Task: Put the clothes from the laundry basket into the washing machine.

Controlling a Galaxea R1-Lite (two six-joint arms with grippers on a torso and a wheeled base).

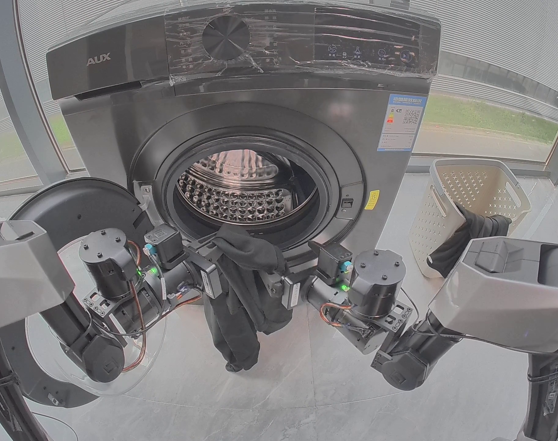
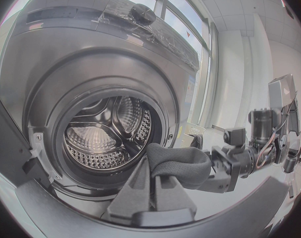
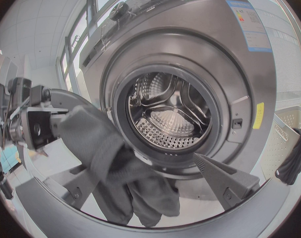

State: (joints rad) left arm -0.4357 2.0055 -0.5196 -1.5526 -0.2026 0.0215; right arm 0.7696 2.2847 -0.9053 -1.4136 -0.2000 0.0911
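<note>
Head view is showing a dark garment [image 1: 245, 301] hanging just before the washer's [image 1: 242, 117] open mouth. Left gripper [image 2: 152, 173] is pinching it, fingers closed; right gripper [image 1: 274, 280] is holding its fingers apart, cloth draping over one (another dark piece [image 1: 469, 240] is hanging over the basket [image 1: 475, 179] rim).

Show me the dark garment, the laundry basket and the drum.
dark garment [image 1: 242, 313], head view, hanging part.
laundry basket [image 1: 475, 186], head view, perforated inner wall.
drum [image 1: 236, 200], head view, perforated metal wall.
</note>
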